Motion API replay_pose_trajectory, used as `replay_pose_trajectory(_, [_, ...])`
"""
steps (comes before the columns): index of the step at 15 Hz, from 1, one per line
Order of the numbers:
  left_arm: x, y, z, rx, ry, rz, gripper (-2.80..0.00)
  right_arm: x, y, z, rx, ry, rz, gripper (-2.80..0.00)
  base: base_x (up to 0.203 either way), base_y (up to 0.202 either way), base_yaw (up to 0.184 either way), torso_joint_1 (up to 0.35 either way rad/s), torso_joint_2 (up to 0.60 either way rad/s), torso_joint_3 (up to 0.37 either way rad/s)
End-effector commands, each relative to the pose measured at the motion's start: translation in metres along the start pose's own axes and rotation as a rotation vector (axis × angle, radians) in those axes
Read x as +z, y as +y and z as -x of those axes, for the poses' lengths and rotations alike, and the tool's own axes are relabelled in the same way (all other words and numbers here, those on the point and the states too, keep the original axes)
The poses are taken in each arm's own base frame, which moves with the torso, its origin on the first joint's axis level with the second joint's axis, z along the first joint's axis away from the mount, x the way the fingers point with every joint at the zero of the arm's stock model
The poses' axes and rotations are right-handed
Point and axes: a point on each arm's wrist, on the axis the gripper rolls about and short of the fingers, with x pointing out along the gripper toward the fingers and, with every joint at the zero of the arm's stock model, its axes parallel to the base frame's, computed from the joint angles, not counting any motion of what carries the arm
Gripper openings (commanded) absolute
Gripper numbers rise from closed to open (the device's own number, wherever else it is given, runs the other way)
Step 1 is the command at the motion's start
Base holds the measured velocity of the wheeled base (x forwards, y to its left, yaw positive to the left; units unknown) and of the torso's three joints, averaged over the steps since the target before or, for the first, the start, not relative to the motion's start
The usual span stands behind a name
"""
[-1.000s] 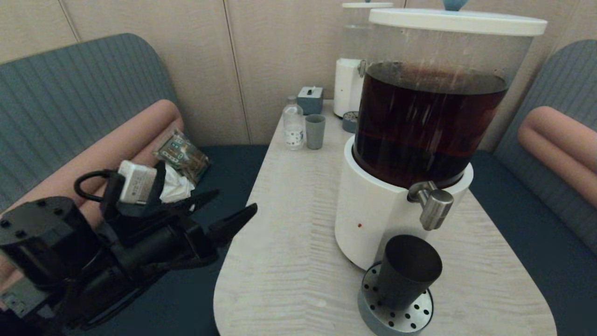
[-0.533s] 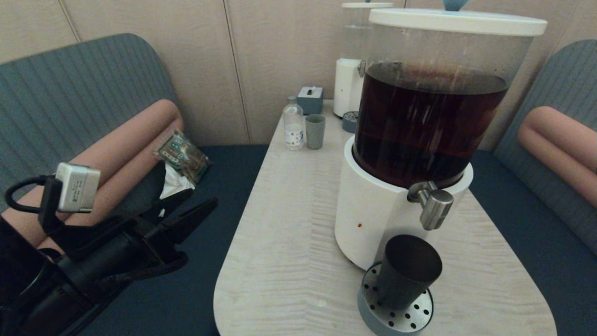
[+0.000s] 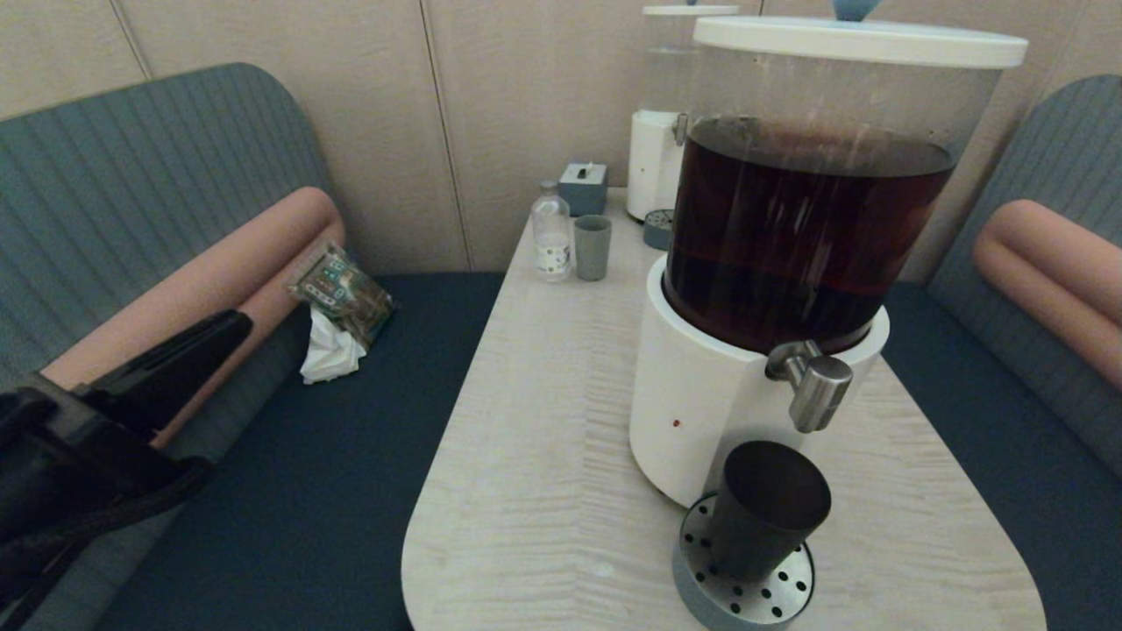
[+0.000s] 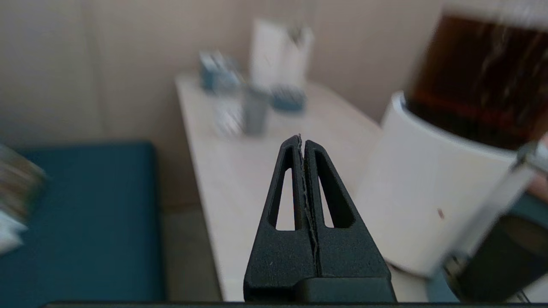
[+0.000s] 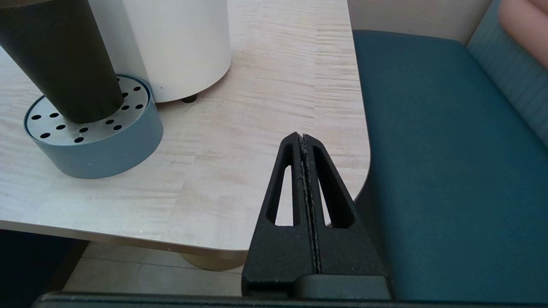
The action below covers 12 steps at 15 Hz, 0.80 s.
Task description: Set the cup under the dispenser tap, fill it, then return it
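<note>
Nearest the robot, at the table's (image 3: 543, 456) front edge, the cup (image 3: 764, 510) stands upright on a round drip tray (image 3: 706, 585) with a perforated steel top and a grey-blue wall. Its dark interior gives nothing away, so whether it holds any liquid cannot be told. The cup sits directly below the dispenser tap (image 3: 815, 386), with a clear gap between the rim and the spout, and nothing visibly pouring.

The tap juts from the white base of the big dispenser (image 3: 701, 412), just behind the tray. Its clear tank is filled to well over half with dark brown liquid under a white lid.

Both grippers are off the table and hold nothing. The right gripper (image 5: 303, 141) hangs low beside the table's right front corner, over the blue seat, its fingers pressed together along their whole length. The left gripper (image 4: 301, 143) is out to the left above the bench seat, well apart from the cup, its fingers likewise closed flat against each other, touching nothing.

Farther back on the table stand a small clear bottle (image 3: 551, 231) and, touching or just beside it, a grey-green cup (image 3: 592, 247). Behind them is a small blue-grey box (image 3: 583, 187), and then a second dispenser (image 3: 659, 131) with a colourless tank.
</note>
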Motion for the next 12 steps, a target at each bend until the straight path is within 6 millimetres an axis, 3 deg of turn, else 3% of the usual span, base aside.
replay_pose_trajectory(1, [0.022,-0.005,0.025,0.015,-0.127,-0.047,-2.8,-0.002,0.0,0.0,0.0,0.004,0.0,-2.8,0.0,0.0,0.0,0.0,0.0,0.0])
replay_pose_trajectory(7, [0.053,-0.03,0.091,-0.023,-0.325,-0.174,-2.8,-0.002,0.0,0.0,0.0,0.003,0.0,-2.8,0.0,0.0,0.0,0.0,0.0,0.0])
replay_pose_trajectory(12, [0.038,-0.052,0.15,-0.092,-0.386,-0.264,-2.8,-0.002,0.0,0.0,0.0,0.002,0.0,-2.8,0.0,0.0,0.0,0.0,0.0,0.0])
